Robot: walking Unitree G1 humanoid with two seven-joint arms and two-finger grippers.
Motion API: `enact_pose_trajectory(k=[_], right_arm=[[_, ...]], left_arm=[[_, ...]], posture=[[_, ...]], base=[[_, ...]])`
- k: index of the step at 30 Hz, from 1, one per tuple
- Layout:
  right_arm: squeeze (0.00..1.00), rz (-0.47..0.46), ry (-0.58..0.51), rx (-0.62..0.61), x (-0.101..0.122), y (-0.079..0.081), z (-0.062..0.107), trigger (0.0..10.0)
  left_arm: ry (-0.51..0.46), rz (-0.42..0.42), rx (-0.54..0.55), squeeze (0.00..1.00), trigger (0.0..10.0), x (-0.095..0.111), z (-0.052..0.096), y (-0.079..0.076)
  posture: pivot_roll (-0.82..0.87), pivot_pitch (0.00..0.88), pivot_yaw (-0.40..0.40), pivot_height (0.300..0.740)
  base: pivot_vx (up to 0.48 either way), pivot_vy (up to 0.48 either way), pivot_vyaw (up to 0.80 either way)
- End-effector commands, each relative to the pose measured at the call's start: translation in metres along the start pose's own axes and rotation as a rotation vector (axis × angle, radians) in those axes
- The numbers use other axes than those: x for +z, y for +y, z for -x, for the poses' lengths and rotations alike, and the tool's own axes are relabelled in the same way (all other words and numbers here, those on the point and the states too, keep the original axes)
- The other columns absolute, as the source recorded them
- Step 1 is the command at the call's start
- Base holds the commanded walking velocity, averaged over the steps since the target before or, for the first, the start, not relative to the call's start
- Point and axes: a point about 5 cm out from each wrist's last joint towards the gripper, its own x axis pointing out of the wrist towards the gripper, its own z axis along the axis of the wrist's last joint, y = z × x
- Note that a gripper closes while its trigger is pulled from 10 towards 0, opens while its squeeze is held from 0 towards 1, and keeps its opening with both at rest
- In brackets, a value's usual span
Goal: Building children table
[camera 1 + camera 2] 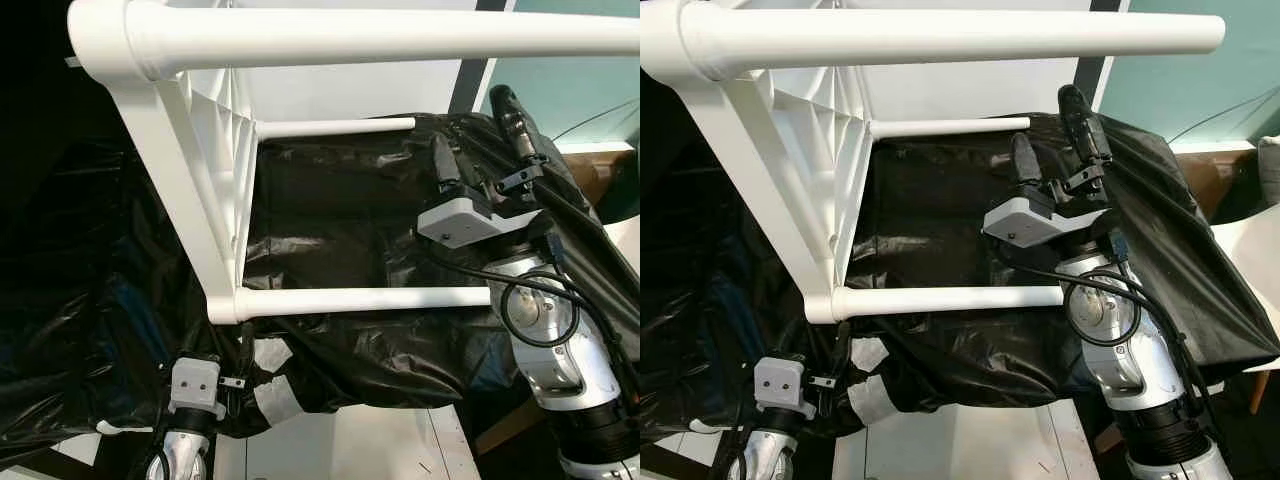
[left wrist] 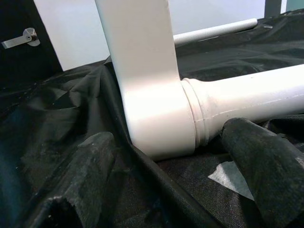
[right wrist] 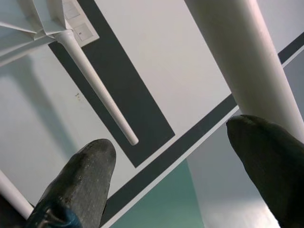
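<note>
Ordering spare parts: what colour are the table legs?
White, clearest in the left eye view on the table legs.

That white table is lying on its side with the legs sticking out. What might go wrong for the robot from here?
The white table rests tipped on loose black plastic sheeting, so it might slide or rock if pushed. The right gripper is open among the legs, and the lower leg ends right by its wrist, so a clumsy move could knock it. The left gripper is open beside the leg's socket and holds nothing, so the table is unsteadied.

Table frame on sheet, legs rightward.
</note>
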Motion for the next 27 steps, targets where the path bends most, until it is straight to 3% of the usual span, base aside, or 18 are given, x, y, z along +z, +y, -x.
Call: enact_pose_trajectory(k=[1,8,22,27], right_arm=[[0.0,0.0,-0.02,-0.001,0.003,0.001,-0.002,10.0],[0.0,-0.015,-0.049,0.006,0.011,0.005,-0.003,10.0],[0.0,-0.048,-0.18,-0.021,0.033,0.01,-0.03,10.0],[0.0,-0.051,-0.202,-0.05,0.038,0.009,-0.038,10.0]], left_arm=[[0.05,0.004,-0.009,0.0,10.0,-0.008,0.001,-0.002],[0.05,0.001,-0.009,0.0,10.0,-0.008,0.001,-0.002],[0.052,0.006,0.01,0.0,10.0,-0.009,0.0,-0.006],[0.066,0.009,0.005,0.0,10.0,-0.012,0.007,-0.01]], posture=[[0.03,0.0,-0.002,0.74],[0.04,0.0,-0.004,0.74],[0.06,0.0,-0.027,0.74],[0.07,0.0,-0.03,0.74]], base=[[0.0,0.0,0.0],[0.0,0.0,0.0],[0.0,0.0,0.0],[0.0,0.0,0.0]])
